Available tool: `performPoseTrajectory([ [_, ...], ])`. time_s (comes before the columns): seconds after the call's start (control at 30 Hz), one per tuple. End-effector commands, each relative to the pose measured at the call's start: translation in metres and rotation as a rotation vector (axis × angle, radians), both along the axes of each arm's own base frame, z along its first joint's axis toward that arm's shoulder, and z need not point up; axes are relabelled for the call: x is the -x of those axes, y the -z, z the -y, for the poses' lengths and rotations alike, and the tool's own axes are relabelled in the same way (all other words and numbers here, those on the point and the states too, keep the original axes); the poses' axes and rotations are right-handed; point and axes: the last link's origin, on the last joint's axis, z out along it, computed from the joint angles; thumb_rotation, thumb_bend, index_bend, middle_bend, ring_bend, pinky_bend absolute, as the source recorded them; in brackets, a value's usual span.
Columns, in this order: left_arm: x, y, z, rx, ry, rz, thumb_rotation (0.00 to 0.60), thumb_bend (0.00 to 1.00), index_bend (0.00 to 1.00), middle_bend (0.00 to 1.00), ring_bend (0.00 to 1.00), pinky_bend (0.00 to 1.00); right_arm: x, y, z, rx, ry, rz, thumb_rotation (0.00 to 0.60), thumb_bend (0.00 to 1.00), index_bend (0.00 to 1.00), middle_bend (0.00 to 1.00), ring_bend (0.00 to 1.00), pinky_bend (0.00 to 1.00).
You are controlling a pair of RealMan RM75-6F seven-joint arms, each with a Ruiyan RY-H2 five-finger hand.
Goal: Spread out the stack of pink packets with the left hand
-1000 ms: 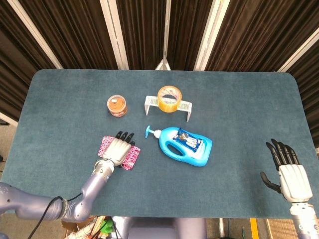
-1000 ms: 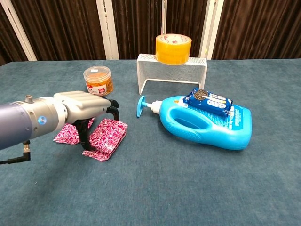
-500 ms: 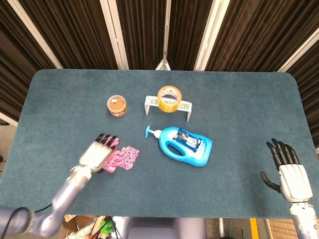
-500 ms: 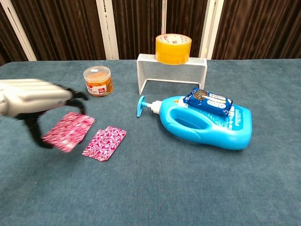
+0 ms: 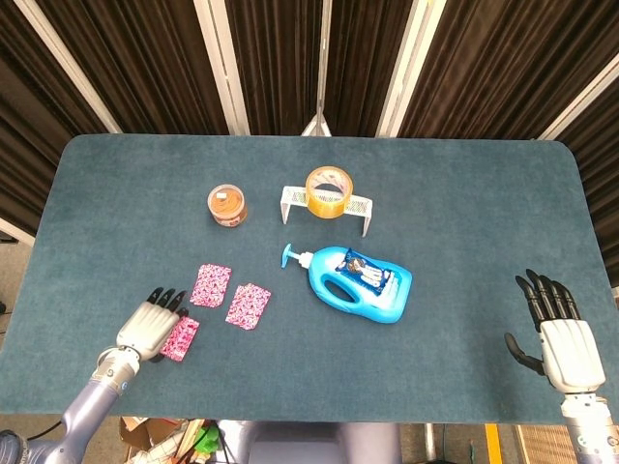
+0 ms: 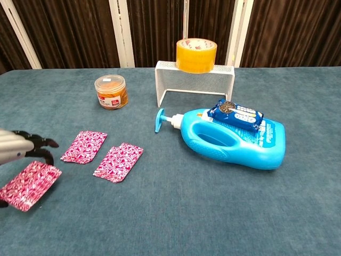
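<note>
Three pink patterned packets lie apart at the table's front left. One pink packet [image 5: 210, 285] [image 6: 83, 146] and a second packet [image 5: 248, 305] [image 6: 118, 161] lie flat side by side. A third packet [image 5: 182, 339] [image 6: 29, 184] sits further toward the near left corner, and my left hand [image 5: 145, 327] [image 6: 18, 146] is right at it, open and no longer holding it. The chest view shows only the fingers and front of that hand at the left border. My right hand [image 5: 561, 338] hovers at the near right with fingers spread and nothing in it.
A blue detergent bottle [image 5: 358, 283] [image 6: 234, 138] lies on its side mid-table with a blue snack pack [image 6: 235, 114] on top. Behind stand an orange-lidded jar [image 5: 227, 205] [image 6: 111, 92] and a white wire rack [image 5: 327, 205] [image 6: 194, 80] carrying a tape roll [image 6: 196, 55].
My left hand lifted the top packet off the stack and carried it toward the near left corner. Two packets stay behind, now lying apart. The right hand has not moved.
</note>
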Motion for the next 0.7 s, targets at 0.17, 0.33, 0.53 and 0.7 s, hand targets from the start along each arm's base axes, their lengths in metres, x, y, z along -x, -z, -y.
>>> performPoseTrajectory([
  [0.17, 0.001, 0.005, 0.000, 0.003, -0.024, 0.003, 0.600, 0.20, 0.02, 0.00, 0.00, 0.00, 0.000, 0.000, 0.000, 0.001, 0.001, -0.001, 0.600, 0.36, 0.00, 0.00, 0.00, 0.09],
  [0.33, -0.005, -0.005, 0.000, -0.043, -0.031, 0.060, 0.600, 0.19, 0.00, 0.00, 0.00, 0.00, 0.001, -0.001, 0.000, 0.000, 0.001, 0.000, 0.600, 0.36, 0.00, 0.00, 0.00, 0.09],
  [0.53, -0.007, -0.046, 0.014, -0.203, 0.012, 0.202, 0.600, 0.19, 0.00, 0.00, 0.00, 0.00, 0.001, -0.001, 0.000, 0.001, -0.003, -0.006, 0.600, 0.36, 0.00, 0.00, 0.00, 0.09],
  [0.7, 0.021, -0.096, 0.046, -0.442, 0.113, 0.247, 0.600, 0.18, 0.00, 0.00, 0.00, 0.00, 0.002, -0.001, 0.000, 0.009, 0.001, -0.021, 0.600, 0.36, 0.00, 0.00, 0.00, 0.09],
])
